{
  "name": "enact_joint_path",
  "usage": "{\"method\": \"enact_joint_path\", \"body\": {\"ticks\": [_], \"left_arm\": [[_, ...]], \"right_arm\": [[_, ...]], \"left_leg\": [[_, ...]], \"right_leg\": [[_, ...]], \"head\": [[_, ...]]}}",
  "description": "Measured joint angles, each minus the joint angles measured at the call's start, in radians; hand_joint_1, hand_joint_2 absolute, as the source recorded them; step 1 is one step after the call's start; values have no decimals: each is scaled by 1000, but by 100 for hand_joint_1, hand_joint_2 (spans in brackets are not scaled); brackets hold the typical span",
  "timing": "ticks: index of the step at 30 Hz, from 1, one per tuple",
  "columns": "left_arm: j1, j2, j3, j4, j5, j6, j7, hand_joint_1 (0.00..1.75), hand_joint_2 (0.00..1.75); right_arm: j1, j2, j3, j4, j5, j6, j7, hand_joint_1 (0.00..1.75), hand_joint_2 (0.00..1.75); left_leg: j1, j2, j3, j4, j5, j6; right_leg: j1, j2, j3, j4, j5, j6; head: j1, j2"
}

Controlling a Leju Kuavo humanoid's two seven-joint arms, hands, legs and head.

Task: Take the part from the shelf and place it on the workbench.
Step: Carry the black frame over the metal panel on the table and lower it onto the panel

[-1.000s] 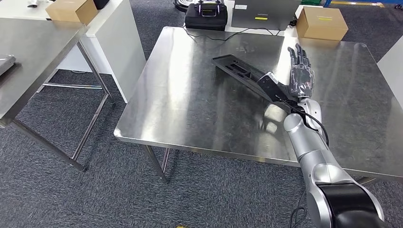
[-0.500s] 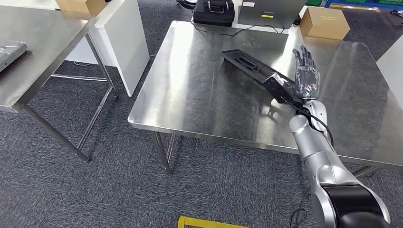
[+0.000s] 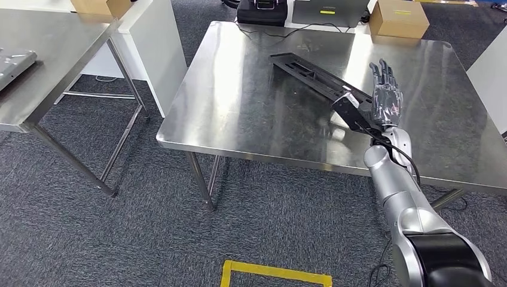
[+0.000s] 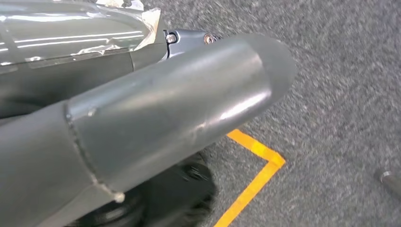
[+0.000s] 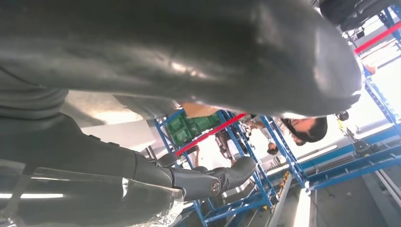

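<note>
Black part (image 3: 317,79) beside right hand (image 3: 385,101)

part (image 3: 311,75) black | workbench (image 3: 251,119) shiny steel | box (image 3: 399,19) tan | floor tape (image 3: 272,272) yellow | carpet (image 3: 119,239) speckled grey

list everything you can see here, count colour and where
workbench: 1, bare steel, centre of the head view
part: 1, long black tray-like piece, lying on the workbench, one end at the right hand
cardboard boxes: 2, brown, one at the far right corner of the workbench, one on the white cabinet
case: 1, black, beyond the workbench's far edge
second steel table: 1, grey, to the left
white cabinet: 1, between the two tables
floor tape: yellow, on the grey carpet near the robot
blue racks: several, in the right wrist view
right hand: 1, dark, fingers straight, beside the part's near end
left hand: 1, grey, above the carpet, fingers unclear
</note>
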Motion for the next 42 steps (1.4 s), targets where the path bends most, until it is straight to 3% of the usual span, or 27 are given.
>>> {"method": "enact_joint_path", "body": {"ticks": [2, 3, 6, 7, 9, 11, 12, 13, 14, 15, 17, 19, 21, 22, 23, 25, 26, 27, 28, 29, 31, 33, 34, 37, 39, 41, 42], "left_arm": [[-4, 0, 0, 0, -1, 0, 0, 0, 0], [-6, 0, 0, 0, -1, 0, 0, 0, 0], [-7, 0, 0, 0, -3, -1, 3, 0, 0], [-7, 0, 0, 0, -4, -3, 5, 0, 0], [-8, 1, 0, -1, -6, -6, 6, 0, 0], [-8, 1, 0, -1, -7, -8, 6, 0, 0], [-8, 1, 0, -1, -8, -9, 6, 0, 0], [-8, 1, 0, -1, -8, -9, 6, 0, 0], [-8, 0, 0, -1, -9, -9, 6, 0, 0], [-8, 0, 0, -1, -9, -9, 6, 0, 0], [-8, -1, 0, -1, -9, -9, 6, 0, 0], [-8, -2, 0, -1, -10, -9, 6, 0, 0], [-7, -1, 0, -1, -10, -9, 6, 0, 0], [-7, -1, 0, -1, -10, -9, 7, 0, 0], [-7, 0, 0, -1, -10, -9, 7, 0, 0], [-8, 0, 0, -1, -11, -9, 7, 0, 0], [-9, 0, 0, -1, -11, -9, 7, 0, 0], [-10, 0, 0, -1, -12, -9, 7, 0, 0], [-10, 1, 0, -1, -12, -9, 7, 0, 0], [-11, 1, 0, -1, -12, -9, 7, 0, 0], [-14, 2, 0, -2, -12, -9, 7, 0, 0], [-18, 3, 0, -3, -12, -9, 7, 0, 0], [-20, 4, 0, -3, -13, -9, 7, 0, 0], [-21, 4, 0, -3, -13, -9, 8, 0, 0], [-21, 5, 0, -2, -13, -9, 8, 0, 0], [-22, 6, 0, -3, -13, -9, 8, 0, 0], [-22, 6, 0, -3, -13, -9, 8, 0, 0]], "right_arm": [[1, -3, 0, -2, -4, 0, 1, 0, 0], [1, -4, 1, -3, -6, 0, 1, 0, 0], [5, -6, 4, -3, -10, 0, 5, 0, 0], [7, -8, 5, -3, -12, 0, 7, 0, 0], [10, -12, 8, -3, -15, 0, 10, 0, 0], [14, -15, 10, -3, -16, 1, 11, 0, 0], [17, -16, 11, -3, -17, 1, 11, 0, 0], [21, -16, 12, -3, -17, 1, 11, 0, 0], [23, -16, 13, -3, -17, 1, 11, 0, 0], [24, -16, 14, -3, -17, 1, 11, 0, 0], [20, -16, 15, -4, -17, 1, 11, 0, 0], [16, -16, 16, -5, -17, 1, 11, 0, 0], [16, -14, 17, -6, -17, 1, 11, 0, 0], [15, -12, 18, -5, -18, 0, 11, 0, 0], [15, -10, 18, -5, -18, -1, 12, 0, 0], [16, -5, 19, -6, -18, -6, 12, 0, 0], [18, -4, 19, -6, -18, -9, 12, 0, 0], [22, -2, 19, -6, -19, -11, 12, 0, 0], [27, -1, 19, -6, -19, -12, 12, 0, 0], [31, 1, 20, -6, -19, -12, 12, 0, 0], [36, 2, 20, -8, -19, -13, 12, 0, 0], [36, 2, 21, -12, -19, -15, 13, 0, 0], [36, 2, 21, -13, -19, -17, 13, 0, 0], [40, 3, 22, -14, -19, -20, 13, 0, 0], [42, 1, 22, -14, -19, -20, 14, 0, 0], [44, 0, 22, -14, -19, -20, 15, 0, 0], [46, 0, 23, -14, -19, -20, 15, 0, 0]], "left_leg": [[-2, -2, 89, -132, 10, 5], [-5, -4, 109, -167, 4, 10], [-13, -5, 98, -183, 19, 39], [-13, -3, 88, -186, 31, 51], [-13, 0, 63, -190, 56, 70], [-18, 1, 33, -189, 79, 77], [-20, 1, 19, -189, 90, 78], [-23, 1, 5, -188, 100, 78], [-24, 1, -7, -188, 110, 77], [-26, 0, -17, -187, 120, 76], [-31, 0, -33, -185, 138, 69], [-33, 0, -41, -187, 157, 58], [-30, 0, -45, -188, 168, 46], [-28, -1, -52, -178, 153, 38], [-26, -1, -64, -150, 118, 31], [-19, -1, -102, -35, 13, 16], [-15, -1, -119, 35, -28, 10], [-12, 0, -129, 92, -46, 6], [-9, 0, -123, 118, -40, 3], [-7, 0, -99, 107, -17, 1], [-4, 0, -1, -11, 24, 5], [-8, -2, 87, -142, 22, 13], [-11, -4, 106, -176, 14, 18], [-15, -2, 96, -201, 35, 45], [-12, 1, 77, -211, 62, 63], [-14, 2, 47, -210, 86, 70], [-15, 3, 32, -209, 96, 69]], "right_leg": [[0, 0, -12, 7, 10, 14], [1, -1, -15, 8, 16, 22], [-1, -2, -24, 6, 30, 44], [-2, -1, -35, 19, 16, 44], [-3, 1, -75, 111, -61, 33], [-1, 2, -114, 252, -140, 30], [-1, 2, -118, 302, -154, 35], [0, 2, -105, 316, -148, 42], [1, 2, -75, 293, -131, 50], [2, 3, -27, 236, -110, 54], [8, 3, 83, 81, -102, 46], [16, 3, 134, -6, -113, 30], [15, 2, 123, -15, -103, 14], [12, 1, 115, -15, -94, 4], [8, -1, 107, -17, -83, -7], [6, -3, 85, -17, -59, -18], [7, -3, 72, -16, -47, -19], [7, -3, 57, -15, -35, -17], [7, -3, 43, -13, -25, -15], [6, -3, 29, -10, -16, -12], [5, -3, 4, -2, -2, -3], [6, -5, -11, 4, 12, 10], [6, -6, -15, 3, 20, 18], [3, -8, -27, 0, 31, 34], [2, -4, -59, 62, -27, 26], [2, 0, -102, 195, -113, 17], [1, 1, -114, 254, -138, 19]], "head": [[0, 0], [1, 0], [3, 0], [4, 0], [7, 0], [10, 0], [10, 0], [10, 0], [10, 0], [10, 0], [10, 0], [9, 0], [9, 0], [9, 0], [8, 0], [5, 0], [4, 0], [4, 0], [4, 0], [4, 0], [4, 0], [5, 0], [6, 0], [7, 0], [9, 0], [13, 0], [13, 0]]}}
